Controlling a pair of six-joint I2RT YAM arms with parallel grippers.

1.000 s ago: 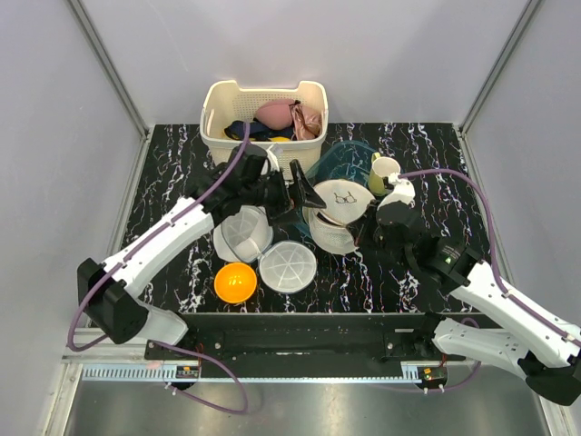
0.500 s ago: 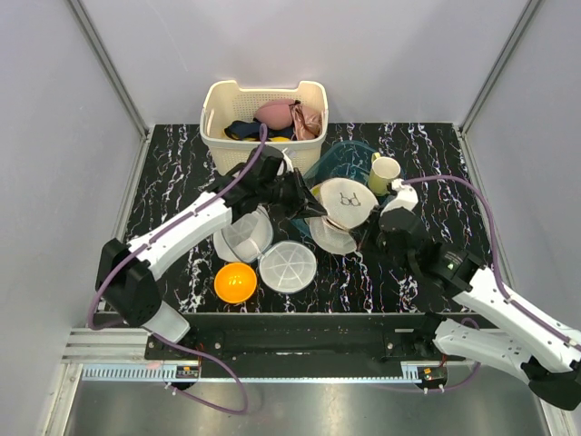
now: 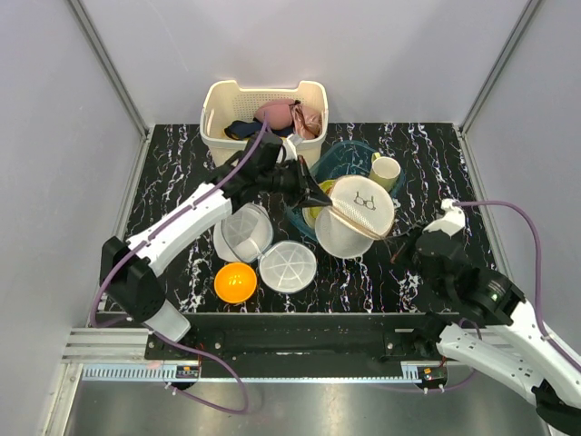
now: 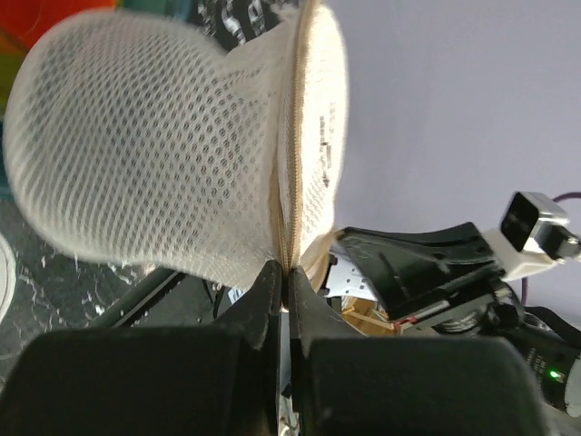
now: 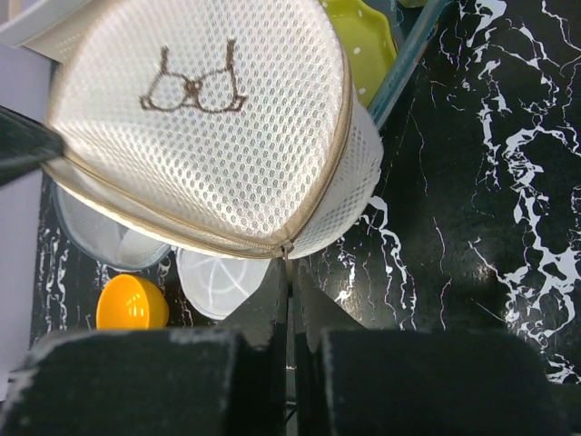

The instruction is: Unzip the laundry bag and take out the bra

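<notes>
The laundry bag (image 3: pixel 359 216) is a round cream mesh case with a small black logo, held tilted above the table with its two halves together. My left gripper (image 3: pixel 318 201) is shut on the zip seam at the bag's far-left rim; the left wrist view shows the seam pinched at the fingertips of that gripper (image 4: pixel 286 275) below the mesh dome (image 4: pixel 154 136). My right gripper (image 5: pixel 290 263) is shut on the zip pull at the near edge of the bag (image 5: pixel 209 118); from above it (image 3: pixel 402 249) sits at the bag's near right. No bra shows inside the bag.
A cream basket (image 3: pixel 218 100) at the back holds a pink bra (image 3: pixel 277 113) and dark blue cloth (image 3: pixel 241 129). A teal rack (image 3: pixel 349 154) and a cup (image 3: pixel 386 173) stand behind the bag. Two white ribbed dishes (image 3: pixel 289 266) (image 3: pixel 243 232) and an orange bowl (image 3: pixel 235 282) lie near left.
My left gripper has shut on the bag's rim. The bag has shifted right. My right arm has drawn back toward the near right, still shut.
</notes>
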